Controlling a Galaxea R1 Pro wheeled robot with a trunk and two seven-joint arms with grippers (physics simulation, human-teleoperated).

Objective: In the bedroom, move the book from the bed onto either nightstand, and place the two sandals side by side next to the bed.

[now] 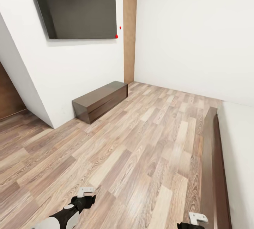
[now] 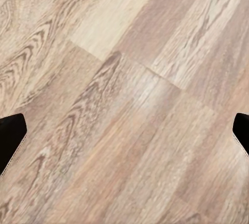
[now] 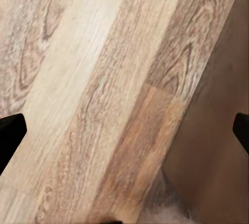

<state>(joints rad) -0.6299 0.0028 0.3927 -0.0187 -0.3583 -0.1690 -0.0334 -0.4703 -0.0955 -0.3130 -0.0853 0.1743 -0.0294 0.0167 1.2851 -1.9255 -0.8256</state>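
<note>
Both pincers hang low over the wood plank floor (image 1: 141, 151): the left pincer (image 1: 86, 192) and the right pincer (image 1: 197, 218) each have their fingers spread wide apart, gripping nothing, with bare planks between the tips in both wrist views. Just beside the right pincer runs the dark frame of the bed (image 1: 211, 158), its off-white mattress beyond. Well apart from the bed, a low dark cabinet (image 1: 100, 101) stands against the white wall, beneath a black wall screen (image 1: 76, 5). A brown door (image 1: 129, 28) stands past the cabinet.
</note>
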